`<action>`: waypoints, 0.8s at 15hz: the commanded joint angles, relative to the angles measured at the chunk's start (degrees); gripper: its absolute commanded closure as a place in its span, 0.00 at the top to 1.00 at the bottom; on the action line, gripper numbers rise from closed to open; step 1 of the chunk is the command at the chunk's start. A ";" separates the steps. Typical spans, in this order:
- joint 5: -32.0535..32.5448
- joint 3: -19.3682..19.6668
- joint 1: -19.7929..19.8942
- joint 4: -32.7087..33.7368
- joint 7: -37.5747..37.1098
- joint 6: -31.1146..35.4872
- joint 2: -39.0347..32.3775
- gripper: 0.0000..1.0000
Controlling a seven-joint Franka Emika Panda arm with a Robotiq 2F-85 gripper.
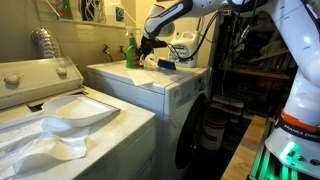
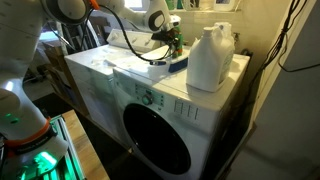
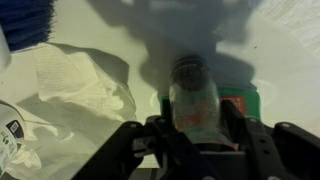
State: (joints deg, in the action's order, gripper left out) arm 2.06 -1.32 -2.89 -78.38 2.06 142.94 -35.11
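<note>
My gripper is at the back of the white dryer top. Its dark fingers sit on either side of a clear container in front of a green bottle with an orange label and appear closed on the container. The bottle stands near the back ledge in both exterior views, with the gripper right against it. The bottle's lower part is hidden by the fingers in the wrist view.
A large white jug stands at the dryer's corner. A blue object lies next to the gripper. A crumpled white paper towel lies on the top. A top-load washer with a closed lid stands beside the dryer.
</note>
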 commanded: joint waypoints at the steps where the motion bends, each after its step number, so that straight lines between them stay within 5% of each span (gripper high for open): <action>1: 2.34 1.07 -1.80 -6.26 -1.42 1.73 5.46 0.27; 12: 5.05 -1.97 -4.07 -22.15 1.15 4.69 18.31 0.27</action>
State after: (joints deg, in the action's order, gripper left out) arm 6.92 -2.03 -7.04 -92.27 1.58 144.89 -22.95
